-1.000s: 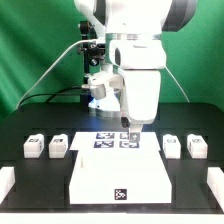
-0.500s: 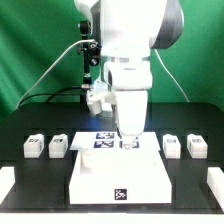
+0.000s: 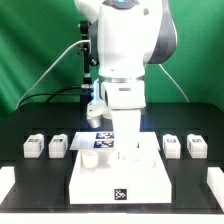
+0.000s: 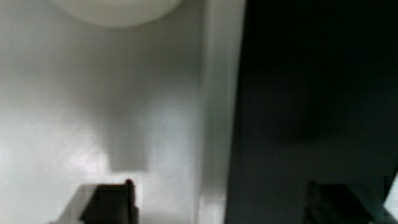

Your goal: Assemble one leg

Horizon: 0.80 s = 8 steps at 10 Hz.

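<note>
Four small white legs with marker tags stand on the black table: two at the exterior view's left [image 3: 33, 147] [image 3: 59, 146] and two at its right [image 3: 171, 146] [image 3: 197, 146]. The large white panel [image 3: 100, 180] lies in the middle. My gripper [image 3: 128, 152] hangs low over the panel's far edge, apart from every leg. In the wrist view my gripper [image 4: 222, 195] is open and empty. One of its fingers [image 4: 111, 202] is over the white panel [image 4: 107, 100] and the other is over the black table. A round socket [image 4: 116, 8] shows on the panel.
The marker board [image 3: 103, 140] lies just behind the panel, partly hidden by the arm. White blocks stand at the table's front corners [image 3: 6, 181] [image 3: 215, 181]. Cables hang behind the arm at the exterior view's left.
The arm has swung and come down, from over the marker board to the panel's far edge. The legs and the panel have not moved.
</note>
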Motion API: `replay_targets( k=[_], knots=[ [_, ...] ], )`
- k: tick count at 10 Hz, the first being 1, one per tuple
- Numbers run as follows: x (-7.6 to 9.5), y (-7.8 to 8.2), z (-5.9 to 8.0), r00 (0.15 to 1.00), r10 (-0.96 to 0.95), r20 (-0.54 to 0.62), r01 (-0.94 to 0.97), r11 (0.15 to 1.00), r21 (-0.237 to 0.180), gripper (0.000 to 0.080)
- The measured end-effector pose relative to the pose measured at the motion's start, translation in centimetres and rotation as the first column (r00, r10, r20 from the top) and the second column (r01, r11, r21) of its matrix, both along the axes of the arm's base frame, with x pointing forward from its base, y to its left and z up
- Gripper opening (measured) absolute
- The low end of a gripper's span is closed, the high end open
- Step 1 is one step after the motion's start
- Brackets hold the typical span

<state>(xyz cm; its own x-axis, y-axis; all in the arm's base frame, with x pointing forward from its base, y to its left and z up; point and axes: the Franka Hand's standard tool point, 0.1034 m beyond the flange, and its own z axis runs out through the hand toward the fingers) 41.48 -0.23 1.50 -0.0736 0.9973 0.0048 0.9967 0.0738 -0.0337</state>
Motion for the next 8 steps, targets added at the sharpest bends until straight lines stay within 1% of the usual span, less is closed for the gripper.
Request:
replay_targets(
  k=[1,2,3,4,5,8],
  knots=[
    [-0.04,0.0,-0.06,1.0,0.0,-0.001,0.0,1.0,0.0,0.0397],
    [-0.06,-0.01,-0.08,1.0,-0.001,-0.002,0.001,1.0,0.0,0.0213],
    [-0.06,-0.02,-0.08,1.0,-0.001,-0.002,0.001,1.0,0.0,0.0085],
    [-0.03,-0.03,-0.07,1.0,-0.002,-0.001,0.002,1.0,0.0,0.0085],
    [-0.03,-0.04,-0.07,1.0,-0.002,-0.001,0.002,1.0,0.0,0.0057],
    [-0.03,-0.04,-0.07,1.0,-0.002,-0.001,0.002,1.0,0.0,0.0057]
  ],
)
